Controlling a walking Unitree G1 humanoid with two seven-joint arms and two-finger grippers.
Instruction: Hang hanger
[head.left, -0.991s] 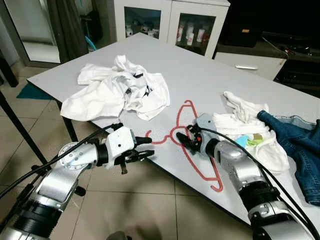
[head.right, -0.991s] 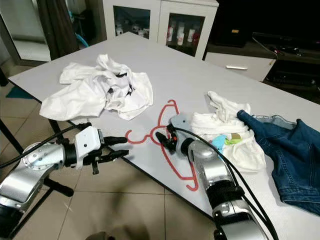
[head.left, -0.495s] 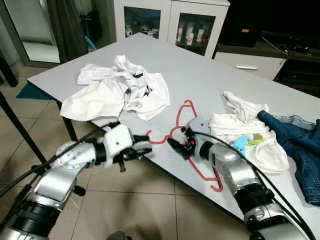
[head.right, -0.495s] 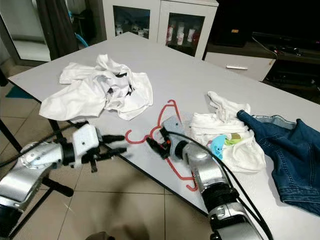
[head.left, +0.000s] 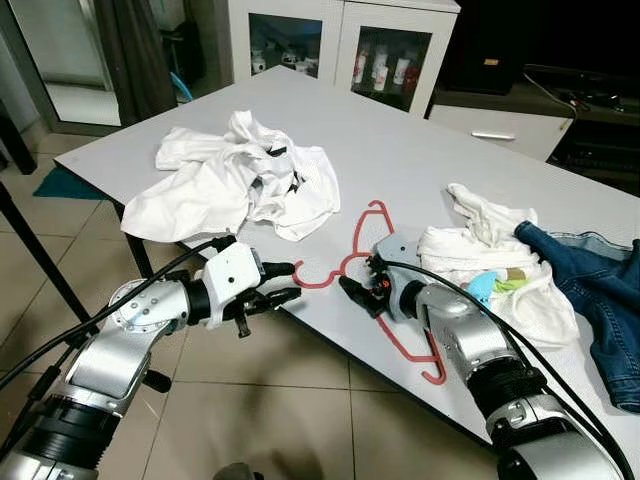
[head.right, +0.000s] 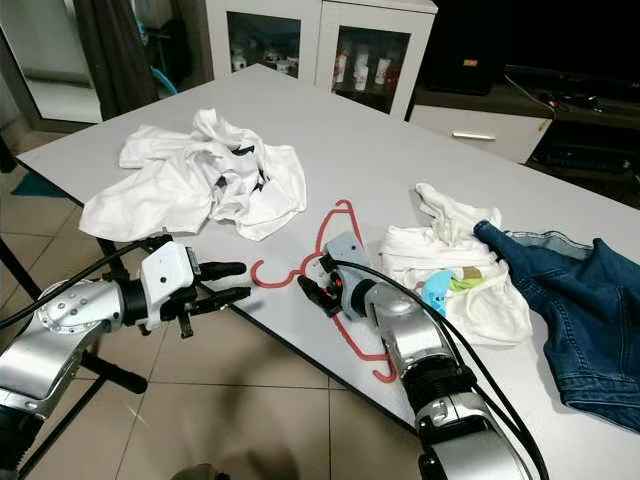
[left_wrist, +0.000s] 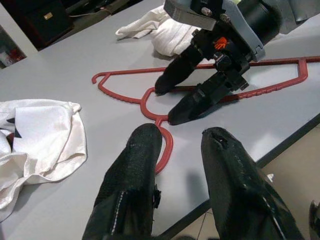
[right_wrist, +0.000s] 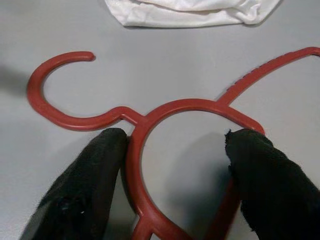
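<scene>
A red plastic hanger (head.left: 372, 262) lies flat on the grey table (head.left: 420, 160), its hook (head.left: 305, 278) pointing at the front edge. My right gripper (head.left: 356, 294) rests on the table, open, its two fingers (right_wrist: 85, 185) straddling the round ring at the hanger's neck (right_wrist: 150, 112). My left gripper (head.left: 292, 280) hovers at the table's front edge, open, with its fingertips (left_wrist: 147, 135) just short of the hook (left_wrist: 165, 147). Neither gripper holds anything.
A crumpled white shirt (head.left: 240, 180) lies at the table's left. White clothes (head.left: 490, 262) and blue jeans (head.left: 600, 290) lie at the right. A glass-door cabinet (head.left: 340, 45) stands behind. Tiled floor (head.left: 300, 400) lies below the front edge.
My right gripper has shifted a little left at the hanger's neck ring. My left gripper has edged up a little toward the hook.
</scene>
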